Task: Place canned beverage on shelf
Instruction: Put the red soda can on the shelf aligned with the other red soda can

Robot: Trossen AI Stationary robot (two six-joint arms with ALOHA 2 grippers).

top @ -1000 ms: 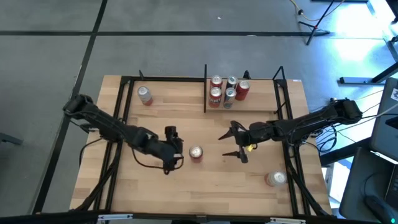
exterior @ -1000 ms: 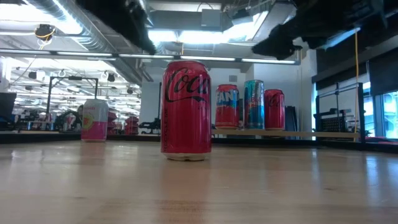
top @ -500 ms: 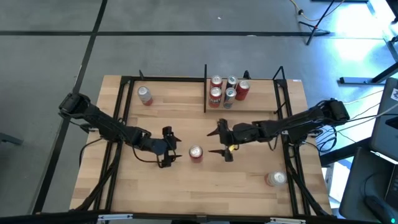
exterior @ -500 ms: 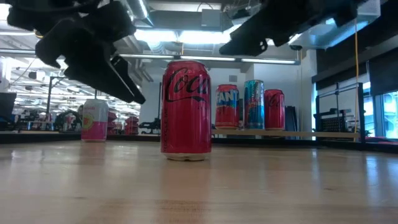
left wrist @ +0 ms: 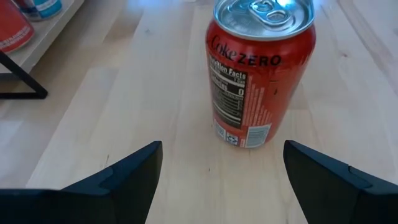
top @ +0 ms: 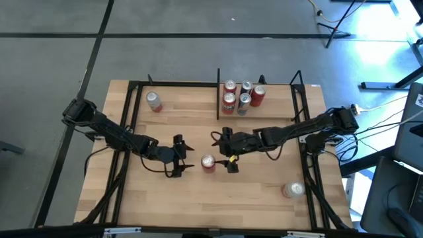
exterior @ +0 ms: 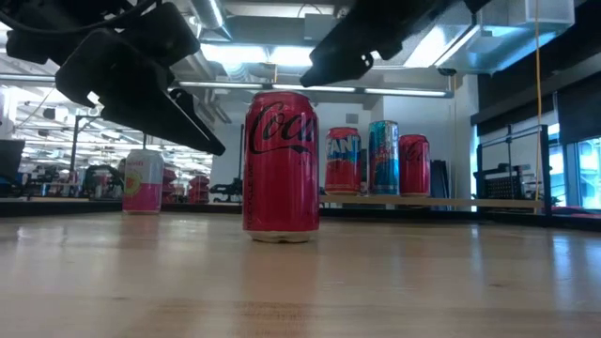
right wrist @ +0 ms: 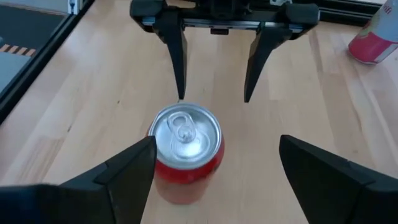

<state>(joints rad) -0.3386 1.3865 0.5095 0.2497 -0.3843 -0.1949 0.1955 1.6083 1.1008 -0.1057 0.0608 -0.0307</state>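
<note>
A red Coke Zero can (top: 207, 162) stands upright on its base at the middle of the tabletop; it also shows in the low view (exterior: 281, 167). My left gripper (top: 187, 157) is open just left of it, its fingers (left wrist: 127, 177) short of the can (left wrist: 261, 68). My right gripper (top: 221, 153) is open just right of the can and higher than its top (right wrist: 185, 134). The shelf (top: 277, 109), a pale board with black uprights at the back, just right of centre, holds several upright cans (top: 239, 95).
A pink can (top: 153, 101) stands at the far left. Another can (top: 293, 190) stands near the front right. Black frame bars (top: 132, 125) run along the table's sides. Bare tabletop lies in front of the red can.
My right gripper has gone toward the table's left edge, from well right of the red can to close beside and above it, staying open. My left gripper has come down beside the can and drawn back slightly to the left. The can has not moved.
</note>
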